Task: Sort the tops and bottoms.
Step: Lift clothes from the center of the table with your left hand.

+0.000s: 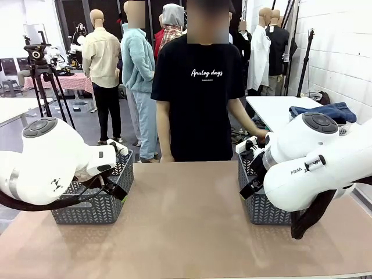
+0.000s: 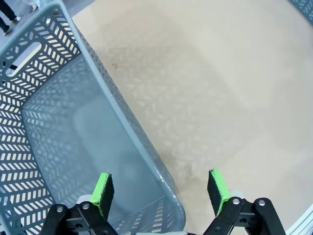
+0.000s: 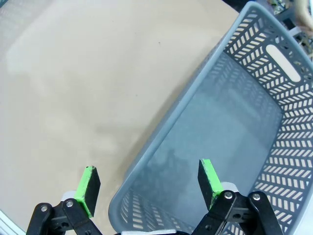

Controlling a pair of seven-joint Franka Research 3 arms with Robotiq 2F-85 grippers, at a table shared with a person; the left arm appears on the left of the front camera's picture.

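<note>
Bottoms (image 1: 323,110) on far table (image 1: 271,109); T-shirt (image 1: 200,99) reads "Analog days"

Baskets (image 1: 87,212): grey lattice plastic, faint sheen. Table (image 1: 186,226): smooth, matt. Bottoms (image 1: 325,109): denim cloth. Arm shells (image 1: 46,163): glossy.

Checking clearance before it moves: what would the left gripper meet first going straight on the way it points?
Probably the basket, at its rim: the open left gripper straddles it, one finger over the inside, the other over the table.

Bright even indoor light, soft shadows and pale sheen on the table (image 1: 186,221), wide-angle bending in wrist views
</note>
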